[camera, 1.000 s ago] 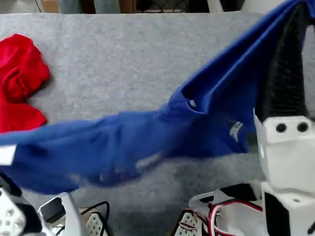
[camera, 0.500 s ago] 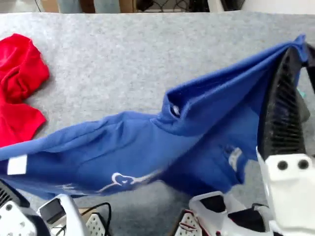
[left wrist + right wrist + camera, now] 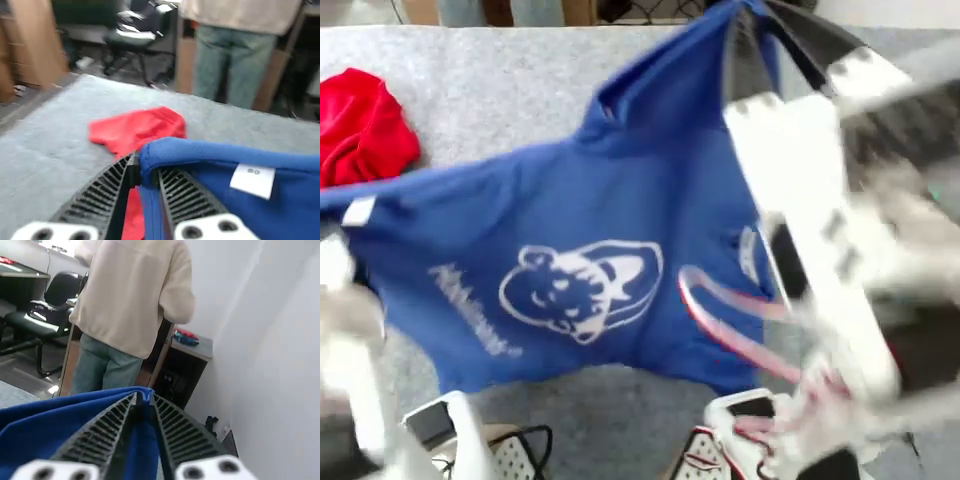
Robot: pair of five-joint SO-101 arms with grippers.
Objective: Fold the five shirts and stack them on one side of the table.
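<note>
A blue shirt [image 3: 570, 260] with a white bear print hangs spread above the grey table [image 3: 500, 90], held up between both arms. My left gripper [image 3: 146, 172] is shut on the shirt's edge [image 3: 210, 155] near a white tag [image 3: 252, 180], at the left of the high view. My right gripper [image 3: 142, 402] is shut on the other blue corner [image 3: 60, 425], raised high at the table's far right, where the blurred white arm [image 3: 810, 230] shows. A crumpled red shirt [image 3: 360, 125] lies on the table at the far left, also red shirt [image 3: 137, 130] beyond my left gripper.
The arms' white bases and cables [image 3: 470, 440] sit at the near table edge. Bare grey felt lies between the red shirt and the blue one. A person [image 3: 130, 300] stands beyond the far edge, away from the shirts.
The right arm swung down and towards the far side, lowering the blue shirt. The shirt went from a sagging fold to hanging spread with its print showing. The left end went down too.
</note>
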